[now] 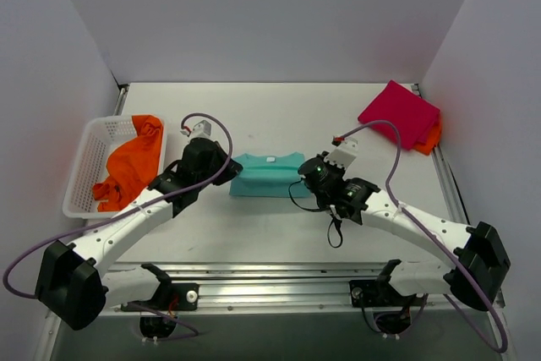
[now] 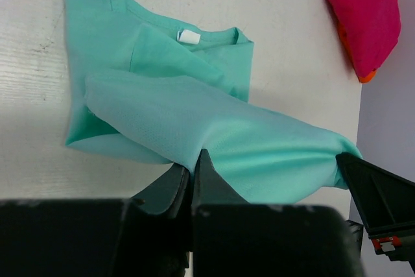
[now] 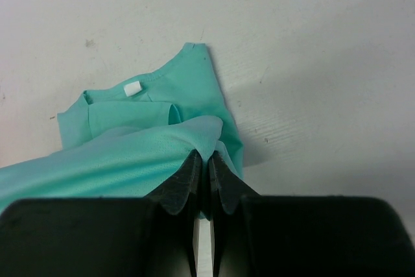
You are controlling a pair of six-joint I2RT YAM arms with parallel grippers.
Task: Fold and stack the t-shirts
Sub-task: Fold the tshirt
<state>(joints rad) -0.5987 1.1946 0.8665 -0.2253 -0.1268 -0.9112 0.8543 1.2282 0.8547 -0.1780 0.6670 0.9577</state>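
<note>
- left gripper point(image 2: 192, 163) pinches the teal shirt point(image 2: 194, 115), edge lifted
- right gripper point(image 3: 202, 160) pinches its other end (white tag point(image 3: 132, 89) faces up)
- pink shirt point(image 1: 399, 113) folded, far right

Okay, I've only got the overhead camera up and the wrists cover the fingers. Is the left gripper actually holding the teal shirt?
Observer: Yes. The left wrist view shows the left gripper shut on a fold of the teal shirt.
Operator: And the right one?
Observer: The right wrist view shows the right gripper shut on a corner of the same raised layer.
Operator: Is that layer off the surface?
Observer: It looks so. The pinched layer spans between the two grippers and hangs above the rest of the shirt, which lies flat on the table.
</note>
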